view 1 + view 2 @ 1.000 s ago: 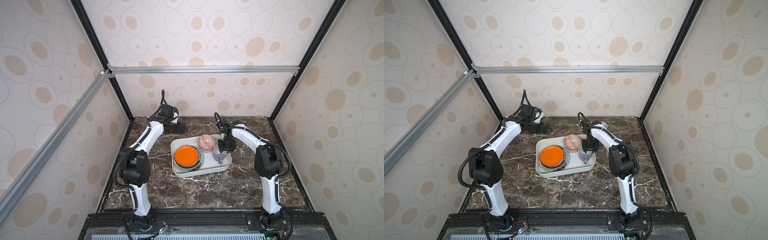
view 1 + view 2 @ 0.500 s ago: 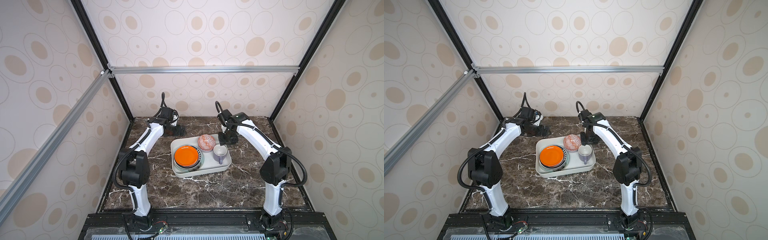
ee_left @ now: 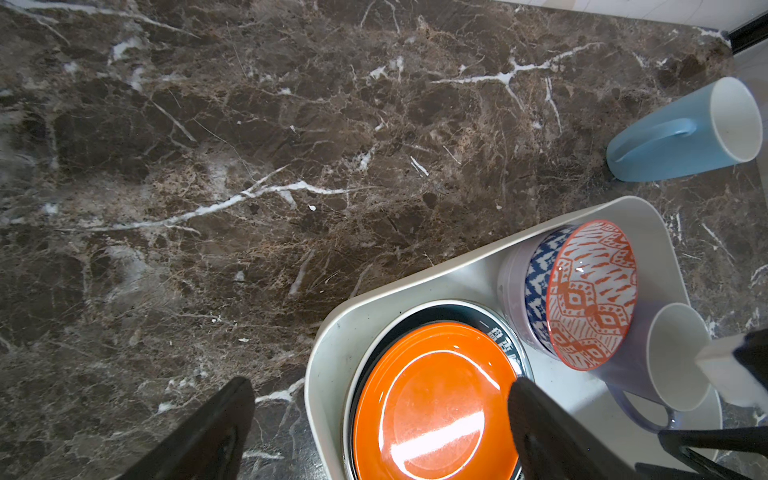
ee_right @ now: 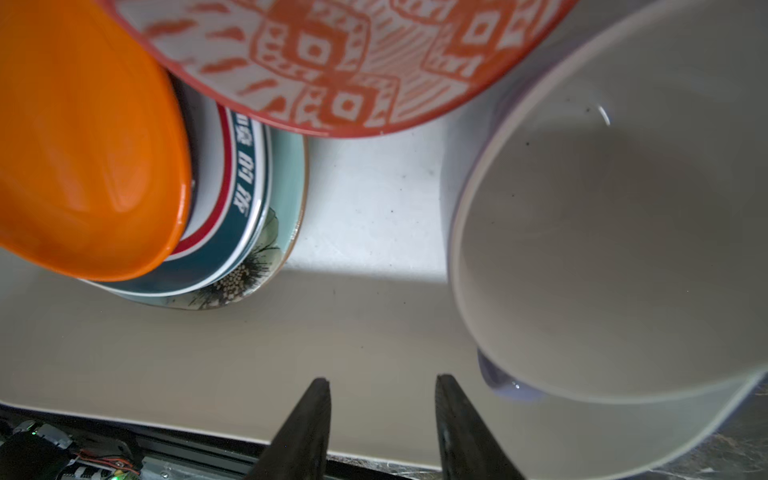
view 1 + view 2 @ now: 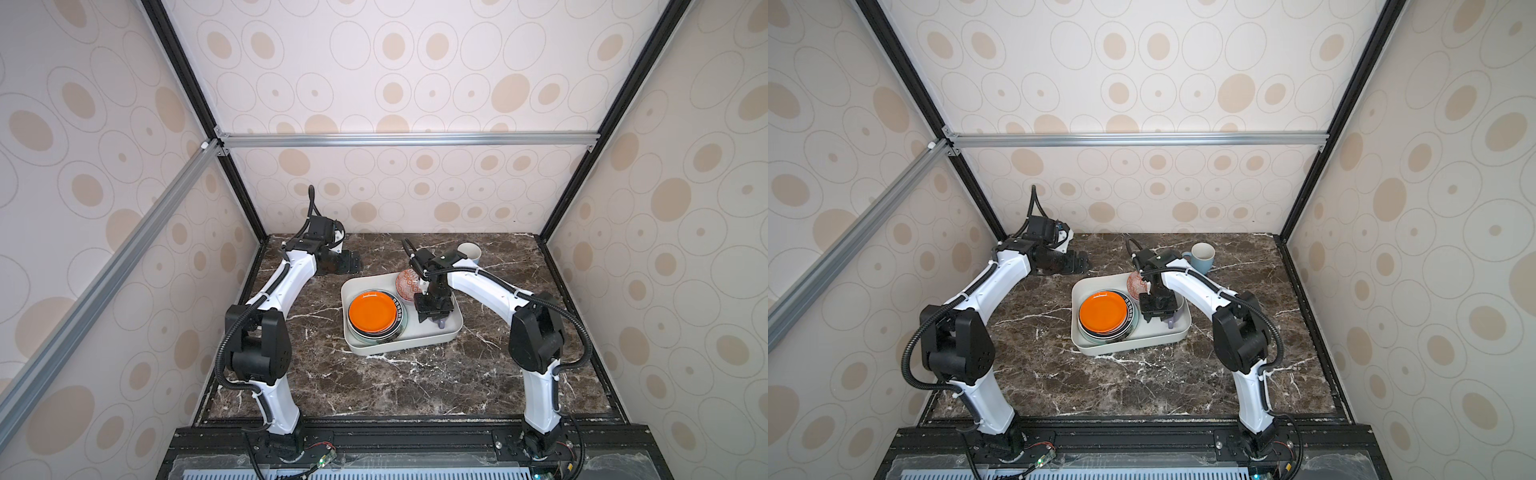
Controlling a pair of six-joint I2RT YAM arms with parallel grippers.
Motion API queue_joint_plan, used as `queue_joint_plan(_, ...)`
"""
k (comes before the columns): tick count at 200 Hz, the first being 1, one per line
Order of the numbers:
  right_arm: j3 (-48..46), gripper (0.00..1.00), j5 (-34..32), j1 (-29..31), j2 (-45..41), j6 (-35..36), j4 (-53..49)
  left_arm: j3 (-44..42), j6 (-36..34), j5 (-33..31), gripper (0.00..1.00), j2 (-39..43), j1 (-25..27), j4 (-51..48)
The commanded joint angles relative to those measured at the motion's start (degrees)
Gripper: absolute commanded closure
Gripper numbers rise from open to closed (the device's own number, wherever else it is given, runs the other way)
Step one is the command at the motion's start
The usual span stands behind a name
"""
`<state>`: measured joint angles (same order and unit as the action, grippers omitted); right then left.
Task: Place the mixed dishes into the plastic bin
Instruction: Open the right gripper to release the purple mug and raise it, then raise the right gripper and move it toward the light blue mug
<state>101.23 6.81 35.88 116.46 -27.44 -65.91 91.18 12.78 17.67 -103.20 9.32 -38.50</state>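
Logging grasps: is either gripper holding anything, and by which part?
Nothing is held: left gripper and right gripper are open and empty, the right near the lavender mug.

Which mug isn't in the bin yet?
The light blue mug. It sits on the table beyond the bin, while the lavender mug is inside the bin beside the bowls.

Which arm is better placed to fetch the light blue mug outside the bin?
Probably right: the light blue mug stands nearer the right pincer, which is open; the left pincer is farther off.
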Motion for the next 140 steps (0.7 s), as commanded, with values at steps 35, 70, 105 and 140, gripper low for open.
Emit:
queue_joint_plan(35,-3.2,0.56,-2.7,-2.6,-0.1,0.3,1.1,-1.2,-1.2,-0.4,0.04,2.5,-0.4,0.3)
queue_joint_plan(70,-2.8,0.55,-3.7,-4.4,0.8,1.0,1.2,-1.5,-1.1,-0.2,0.04,2.6,-0.4,0.4)
queue_joint_plan(105,-1.4,0.55,-4.6,-5.7,1.9,2.9,0.2,-1.9,-1.1,-0.2,0.05,2.7,-0.4,0.3)
queue_joint_plan(140,-1.1,0.55,-5.0,-6.0,1.3,3.8,-0.3,-2.4,-1.0,-0.3,0.05,3.0,-0.4,0.5)
